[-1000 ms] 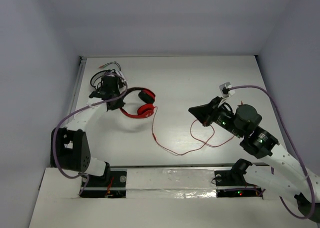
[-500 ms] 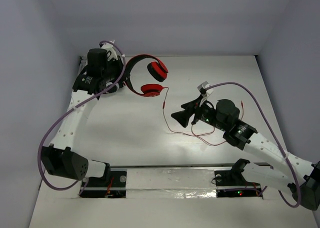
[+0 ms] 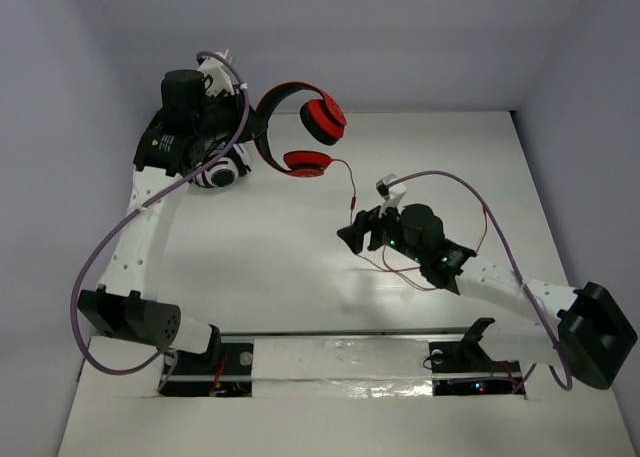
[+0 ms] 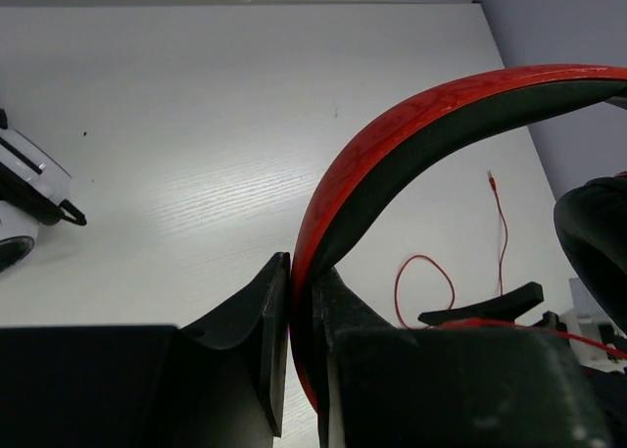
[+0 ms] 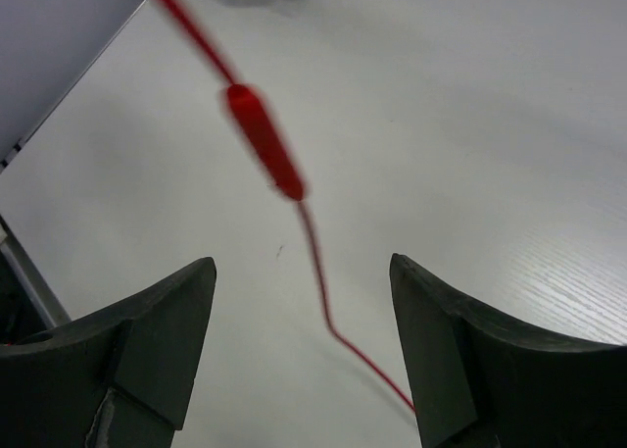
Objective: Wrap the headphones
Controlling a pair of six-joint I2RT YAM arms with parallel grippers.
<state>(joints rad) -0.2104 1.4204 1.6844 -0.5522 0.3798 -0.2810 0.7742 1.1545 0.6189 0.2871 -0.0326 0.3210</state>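
Observation:
The red headphones [image 3: 305, 112] hang in the air at the back left. My left gripper [image 3: 248, 132] is shut on their red-and-black headband [image 4: 411, 134], and its jaws [image 4: 299, 264] pinch the band edge-on. Both red ear cups [image 3: 309, 162] dangle to the right of it. The thin red cable [image 3: 351, 189] drops from the lower cup and trails in loops [image 3: 405, 273] on the table. My right gripper [image 3: 357, 233] is open beside the hanging cable. In the right wrist view the cable [image 5: 315, 247] and its inline remote [image 5: 263, 140] pass between the spread fingers [image 5: 176, 311] without touching them.
White and black headphones [image 3: 220, 173] lie under the left arm and show at the left edge of the left wrist view [image 4: 24, 188]. The arms' purple cables [image 3: 470, 182] arc over the table. Grey walls close the back and both sides.
The left arm lifted the headphones off the table and carried them up and back. The right gripper opened and moved left to the hanging cable.

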